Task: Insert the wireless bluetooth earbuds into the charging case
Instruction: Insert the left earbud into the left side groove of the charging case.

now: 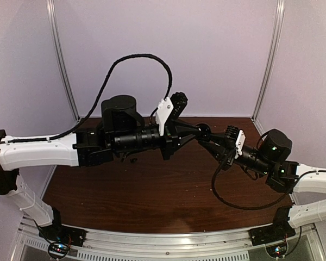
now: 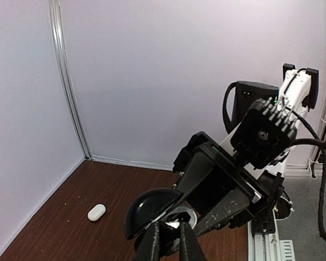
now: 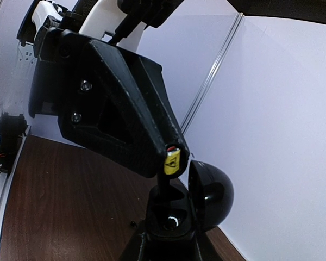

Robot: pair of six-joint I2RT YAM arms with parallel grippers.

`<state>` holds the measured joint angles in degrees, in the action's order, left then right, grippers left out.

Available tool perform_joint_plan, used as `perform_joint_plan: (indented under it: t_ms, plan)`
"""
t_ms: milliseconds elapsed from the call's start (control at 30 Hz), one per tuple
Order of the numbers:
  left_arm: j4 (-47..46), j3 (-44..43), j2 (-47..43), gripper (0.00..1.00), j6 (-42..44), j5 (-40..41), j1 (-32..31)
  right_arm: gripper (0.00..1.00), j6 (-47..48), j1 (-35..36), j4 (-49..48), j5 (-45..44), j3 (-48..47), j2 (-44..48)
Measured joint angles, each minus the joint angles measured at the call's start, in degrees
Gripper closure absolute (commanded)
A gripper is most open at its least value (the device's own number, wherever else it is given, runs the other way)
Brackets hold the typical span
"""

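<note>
Between the right gripper's (image 3: 171, 240) clenched fingers sits what we take for the charging case: a black, glossy, round plastic case (image 3: 185, 223) with a domed hinged lid (image 3: 209, 196) standing open to one side. We judge it so because it shows a hollow and both tools meet at it, up above the brown wooden table (image 2: 54, 239).

Straight ahead of the left gripper (image 2: 170, 227), touching its tips or all but touching them, lies the case's open mouth. The lid stands just beside those tips, on their left in the left wrist view. The case is round, so no long axis matters. What counts is that the mouth faces back along the line of the left fingers, and the left arm is the one free to push in.

The left fingers are nearly together, with a narrow slit between them. Whether they pinch one of the wireless earbuds we cannot tell, since the tips are black against black. All we make out in the hollow is a small pale glint (image 3: 173, 220), which could be an earbud, a contact or a reflection. No earbud shows plainly anywhere.

Well apart from both tools, ahead and to the left of the left gripper and down on the table, lies a white, glossy, oval pebble-shaped thing (image 2: 96, 212). It is shut, and its long axis slants across that view. It may be another case; we cannot say. In the top view the right arm reaches over that side.
</note>
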<state>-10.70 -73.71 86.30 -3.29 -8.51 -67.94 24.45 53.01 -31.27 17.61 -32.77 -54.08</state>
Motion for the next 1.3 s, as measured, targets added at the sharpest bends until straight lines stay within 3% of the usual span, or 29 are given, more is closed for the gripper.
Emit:
perform_joint_plan:
  t_ms: [367, 467, 900, 1300]
  plan:
    - [0.1, -0.2, 1.0, 0.94, -1.0, 0.1, 0.0, 1.0, -0.4, 0.0, -0.2, -1.2, 0.0, -0.3]
    - [0.7, -1.3, 1.9, 0.85, -2.5, 2.3, 0.0, 1.0, -0.4, 0.0, -0.3, -2.1, 0.0, -0.3]
    - [3.1, -5.3, 5.7, 0.87, -11.2, 12.5, -1.1, 1.0, -2.2, -0.1, -0.2, -6.8, 0.0, -1.3]
    - [6.5, -8.0, 7.8, 0.73, -18.5, 19.6, -1.6, 1.0, -5.8, -0.3, -0.5, -9.8, 0.0, -3.1]
